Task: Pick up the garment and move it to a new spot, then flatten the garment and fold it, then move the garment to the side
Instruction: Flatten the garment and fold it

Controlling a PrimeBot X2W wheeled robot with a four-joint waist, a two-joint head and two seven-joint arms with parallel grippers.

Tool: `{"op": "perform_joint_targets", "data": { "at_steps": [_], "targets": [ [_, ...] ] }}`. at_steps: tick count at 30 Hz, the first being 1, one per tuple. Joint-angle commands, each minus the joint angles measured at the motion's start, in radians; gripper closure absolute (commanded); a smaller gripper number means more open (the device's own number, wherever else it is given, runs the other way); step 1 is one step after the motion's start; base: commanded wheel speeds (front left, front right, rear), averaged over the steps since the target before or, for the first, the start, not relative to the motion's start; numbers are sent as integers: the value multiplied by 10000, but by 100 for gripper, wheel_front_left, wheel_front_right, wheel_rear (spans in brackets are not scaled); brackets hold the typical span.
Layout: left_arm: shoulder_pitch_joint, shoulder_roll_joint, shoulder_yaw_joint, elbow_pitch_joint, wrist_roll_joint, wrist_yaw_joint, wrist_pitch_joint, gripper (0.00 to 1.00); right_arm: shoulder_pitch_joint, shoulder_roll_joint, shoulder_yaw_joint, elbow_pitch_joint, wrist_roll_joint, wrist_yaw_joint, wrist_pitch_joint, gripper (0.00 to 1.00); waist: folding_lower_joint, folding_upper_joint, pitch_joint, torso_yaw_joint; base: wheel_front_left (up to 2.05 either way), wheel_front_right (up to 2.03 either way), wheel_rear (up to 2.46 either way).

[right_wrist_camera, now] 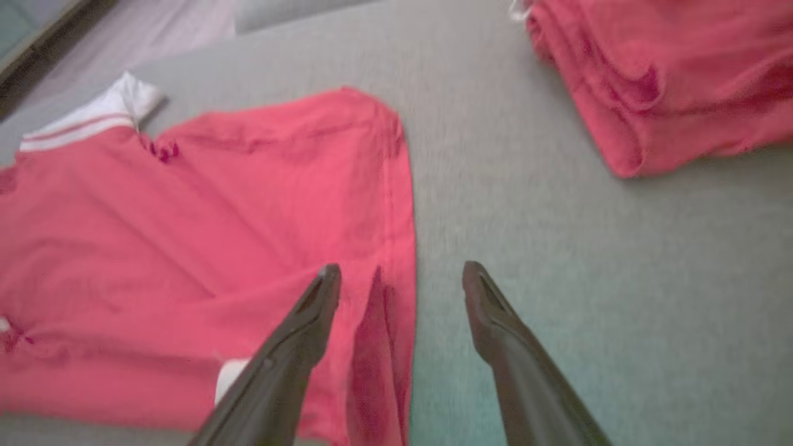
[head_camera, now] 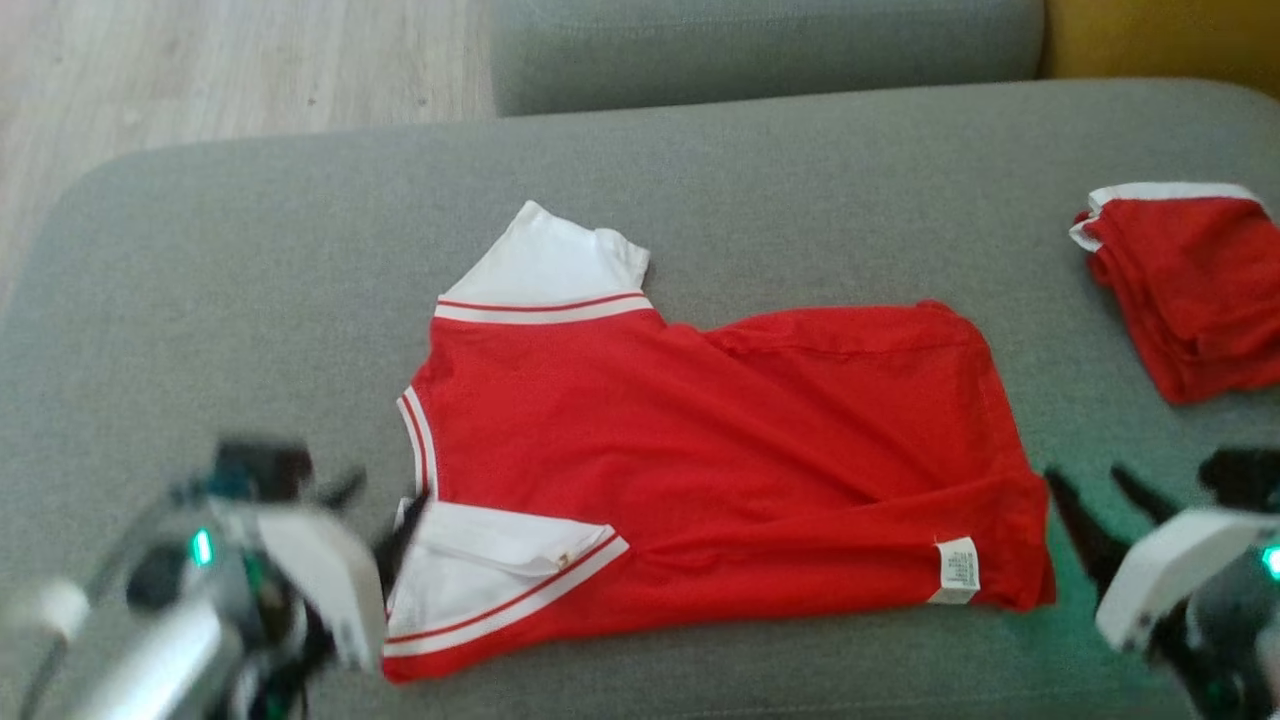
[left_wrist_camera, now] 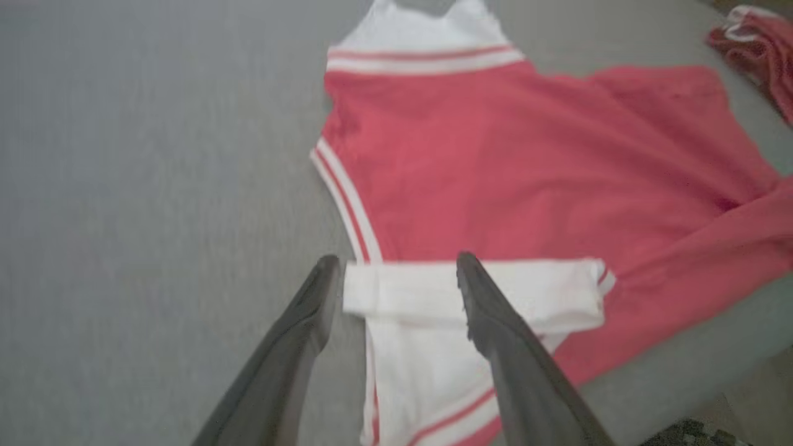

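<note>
Garment [head_camera: 720, 450]: red jersey lying spread on the grey cushion [head_camera: 250, 300], neck side toward the robot's left, hem toward its right
Sleeves: both white with striped trim, far sleeve [head_camera: 550, 260] flat, near sleeve [head_camera: 490, 570] folded over itself
Label [head_camera: 958, 568]: small and white, at the hem near the front edge
Left gripper [left_wrist_camera: 398, 260]: fingers spread apart with nothing clamped, tips at the folded edge of the near sleeve (contact with the cloth I cannot tell)
Right gripper [right_wrist_camera: 403, 267]: fingers spread apart, gripping nothing, one tip over the hem corner and the other over bare cushion, with a raised red crease between them
Red cloth stack [head_camera: 1190, 290]: on the same cushion at the right, well apart from the jersey
</note>
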Motion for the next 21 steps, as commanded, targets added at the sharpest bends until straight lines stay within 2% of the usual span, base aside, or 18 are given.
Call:
{"op": "perform_joint_targets", "data": {
  "at_steps": [1, 4, 8, 10, 11, 13, 15, 17, 21],
  "targets": [
    [-1340, 402, 601, -344, 65, -234, 157, 0, -870, -154, -74, -473, 17, -7, -174, 0, 0, 0, 324, -20, 0, 0, 0],
    [-2839, 411, 556, 15, 141, -864, 712, 0, -1877, 46, -221, -355, 21, -7, -218, 0, 0, 0, 887, -69, 0, 0, 0],
    [-4918, 52, 232, 1107, 268, -1785, 1550, 0, -3352, 110, 87, 546, 97, -7, -39, 0, 0, 0, 1623, -128, 0, 0, 0],
    [-5830, -245, 65, 1830, 167, -2269, 2004, 0, -4012, 112, 356, 1144, 202, -7, 163, 6, 0, 0, 1982, -176, 0, 0, 0],
    [-5830, -245, 65, 1830, 167, -2269, 2004, 0, -4012, 112, 356, 1144, 202, -7, 163, 6, 0, 0, 1982, -176, 0, 0, 0],
    [-6666, -525, -137, 2601, 119, -2631, 2389, 0, -4566, 50, 724, 1766, 292, -7, 418, 22, 0, 0, 2266, -211, 0, 0, 0],
    [-7390, -834, -300, 3342, -94, -2877, 2766, 0, -5037, 25, 1044, 2292, 456, -7, 605, 27, 0, 0, 2520, -258, 0, 0, 0],
    [-8064, -1036, -496, 3979, -228, -3018, 3083, 0, -5416, 0, 1391, 2724, 675, -7, 850, 30, 0, 0, 2743, -333, 0, 0, 0],
    [-9216, -1226, -886, 5109, -361, -3117, 3445, 0, -6014, 21, 2051, 3141, 999, -7, 964, 27, 0, 0, 3187, -608, 0, 0, 0]
  ]
}}
